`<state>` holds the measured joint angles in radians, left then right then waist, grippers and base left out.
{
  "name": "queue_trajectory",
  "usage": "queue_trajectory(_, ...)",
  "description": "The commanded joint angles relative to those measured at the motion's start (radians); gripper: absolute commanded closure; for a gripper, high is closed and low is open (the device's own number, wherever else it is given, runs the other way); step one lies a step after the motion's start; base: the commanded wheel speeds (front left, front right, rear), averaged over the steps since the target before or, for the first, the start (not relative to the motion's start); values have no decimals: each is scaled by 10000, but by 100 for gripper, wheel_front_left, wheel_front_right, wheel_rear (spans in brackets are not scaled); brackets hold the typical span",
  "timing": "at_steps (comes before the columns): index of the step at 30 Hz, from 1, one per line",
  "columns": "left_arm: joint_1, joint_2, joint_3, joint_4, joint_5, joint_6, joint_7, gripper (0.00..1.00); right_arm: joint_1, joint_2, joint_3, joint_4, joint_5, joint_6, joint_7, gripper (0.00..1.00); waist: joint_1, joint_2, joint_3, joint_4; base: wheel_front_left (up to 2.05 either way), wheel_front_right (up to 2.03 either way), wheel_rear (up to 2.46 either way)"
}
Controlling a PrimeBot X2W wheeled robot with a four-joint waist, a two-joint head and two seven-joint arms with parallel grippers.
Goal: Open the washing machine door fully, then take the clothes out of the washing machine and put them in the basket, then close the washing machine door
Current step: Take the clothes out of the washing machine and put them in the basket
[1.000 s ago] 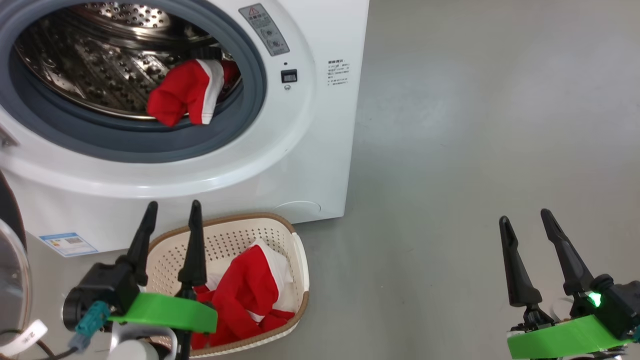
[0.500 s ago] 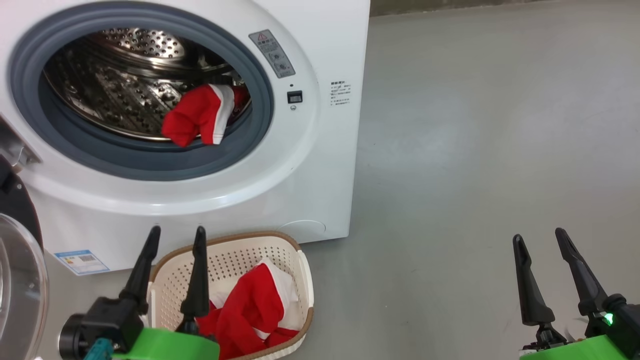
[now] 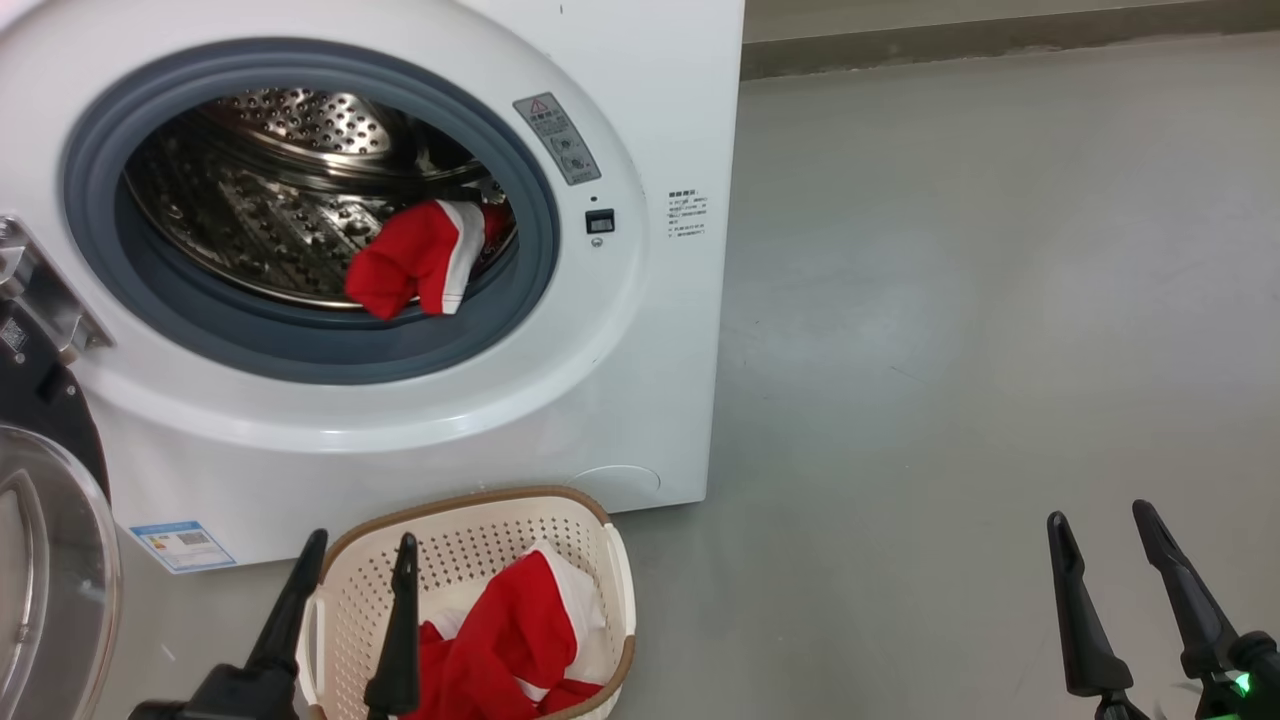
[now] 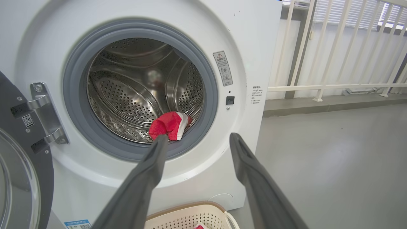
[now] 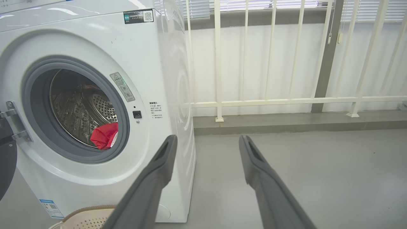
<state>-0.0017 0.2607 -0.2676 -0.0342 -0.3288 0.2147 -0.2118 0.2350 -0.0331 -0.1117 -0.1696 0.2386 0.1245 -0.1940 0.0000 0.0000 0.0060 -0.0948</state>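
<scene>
Below the washing machine (image 3: pixel 640 400) mouth, the basket (image 3: pixel 480 545) sits close for short drops, some clothes (image 3: pixel 500 640) inside; one red piece (image 3: pixel 415 270) waits in the drum. My left tool (image 3: pixel 360 545) and right tool (image 3: pixel 1100 515): fingers spread, empty.

The right tool (image 5: pixel 207 137), spread, points past the right side of the washing machine (image 5: pixel 95 41) holding clothes (image 5: pixel 103 136).

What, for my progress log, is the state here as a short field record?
washing machine door: open, hinged at the left
drum: one red-and-white garment at its front lip
basket: on the floor before the washing machine, holding red-and-white clothes
left gripper: open, empty
right gripper: open, empty, over bare floor
</scene>
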Motion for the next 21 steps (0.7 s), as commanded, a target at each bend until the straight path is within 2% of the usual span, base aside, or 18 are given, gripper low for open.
queue_trajectory(1, -163, 193, 289, -313, 110, 116, 29, 0, -153, -171, 225, -316, 11, 62, 3, 0, 0, 0, -6, 8, 0, 0, 0)
queue_trajectory(21, -54, 186, 187, -638, 74, 383, 205, 0, -157, -171, 366, -581, -16, 62, 129, 0, 0, 0, 310, 82, 0, 0, 0)
